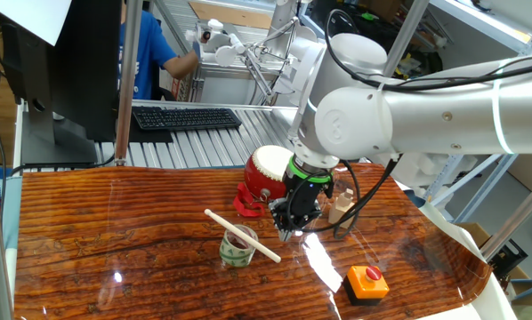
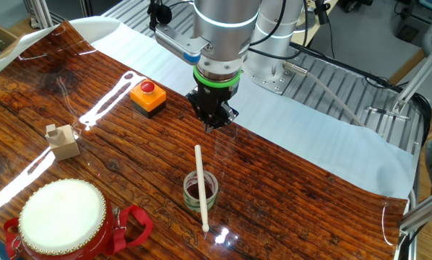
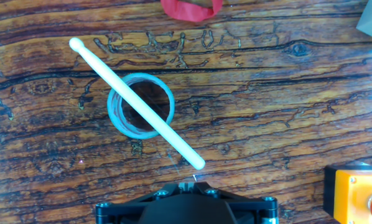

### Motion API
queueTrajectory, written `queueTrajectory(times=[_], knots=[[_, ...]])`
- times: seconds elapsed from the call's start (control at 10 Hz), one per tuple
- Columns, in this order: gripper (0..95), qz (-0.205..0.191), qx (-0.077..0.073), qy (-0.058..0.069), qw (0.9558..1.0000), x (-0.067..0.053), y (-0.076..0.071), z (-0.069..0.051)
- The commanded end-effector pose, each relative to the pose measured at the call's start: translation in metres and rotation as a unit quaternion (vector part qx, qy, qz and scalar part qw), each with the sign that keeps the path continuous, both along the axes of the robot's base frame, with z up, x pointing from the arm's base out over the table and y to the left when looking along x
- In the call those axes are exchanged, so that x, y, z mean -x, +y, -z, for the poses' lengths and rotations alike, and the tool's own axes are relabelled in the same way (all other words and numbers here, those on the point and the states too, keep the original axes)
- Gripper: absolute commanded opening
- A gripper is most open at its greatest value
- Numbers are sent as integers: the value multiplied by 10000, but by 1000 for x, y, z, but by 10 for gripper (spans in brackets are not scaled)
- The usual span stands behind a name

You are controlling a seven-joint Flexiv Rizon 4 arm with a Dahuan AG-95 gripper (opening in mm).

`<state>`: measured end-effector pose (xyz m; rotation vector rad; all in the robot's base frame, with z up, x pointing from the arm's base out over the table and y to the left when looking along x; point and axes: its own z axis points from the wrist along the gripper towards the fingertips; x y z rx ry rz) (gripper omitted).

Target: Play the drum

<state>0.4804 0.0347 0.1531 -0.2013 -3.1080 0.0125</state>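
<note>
The red drum (image 1: 270, 169) with a cream head lies flat at the table's back edge; it also shows in the other fixed view (image 2: 61, 217). Only a bit of its red strap (image 3: 191, 7) shows in the hand view. A white drumstick (image 1: 242, 236) lies across the top of a green tape roll (image 1: 237, 248), also seen from the hand (image 3: 136, 102). My gripper (image 1: 289, 228) hovers just right of the stick's near end (image 3: 195, 163), above the table. Its jaws are together and hold nothing.
An orange box with a red button (image 1: 367, 282) sits near the front right edge. A small wooden block (image 1: 341, 206) stands right of the drum. A keyboard (image 1: 186, 116) and a person in blue are behind the table.
</note>
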Motion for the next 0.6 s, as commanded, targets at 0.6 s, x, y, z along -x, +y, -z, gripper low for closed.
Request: queueTrajectory(times=[0.6], knots=[[0, 88, -123, -69, 9999, 1, 0, 0]])
